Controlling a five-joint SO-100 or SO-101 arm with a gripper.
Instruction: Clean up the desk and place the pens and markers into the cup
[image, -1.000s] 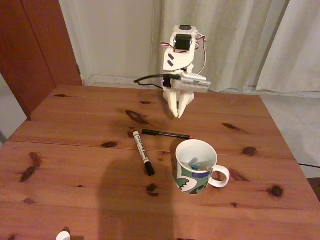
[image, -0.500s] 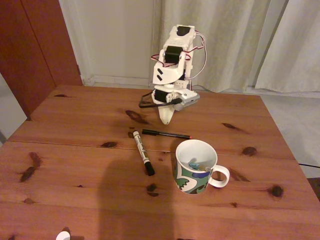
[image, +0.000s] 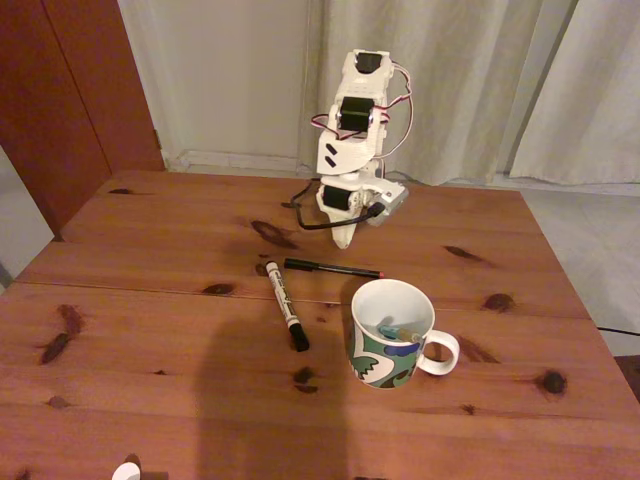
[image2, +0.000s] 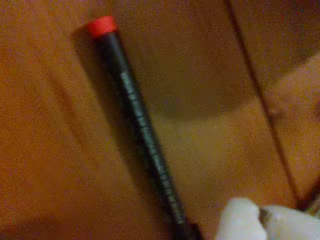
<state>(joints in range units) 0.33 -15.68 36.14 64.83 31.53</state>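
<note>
On the desk (image: 150, 330) a thin black pen with a red end (image: 333, 268) lies crosswise just behind the cup (image: 392, 335). In the wrist view the same black pen (image2: 140, 130) runs diagonally, red end at the upper left. A white marker with a black cap (image: 287, 305) lies left of the cup, cap toward the front. A teal-green pen (image: 392, 328) rests inside the white patterned cup. My gripper (image: 343, 240) points down just behind the black pen. In the wrist view its white tips (image2: 261, 220) sit together beside the pen's lower end, holding nothing.
A small white object (image: 126, 470) sits at the desk's front edge on the left. The arm's base and a black cable (image: 300, 205) stand at the back edge. A dark shadow covers the front middle of the desk. A curtain and a door lie behind.
The arm has turned its wrist and lowered the gripper toward the black pen. The pens, marker and cup have not moved.
</note>
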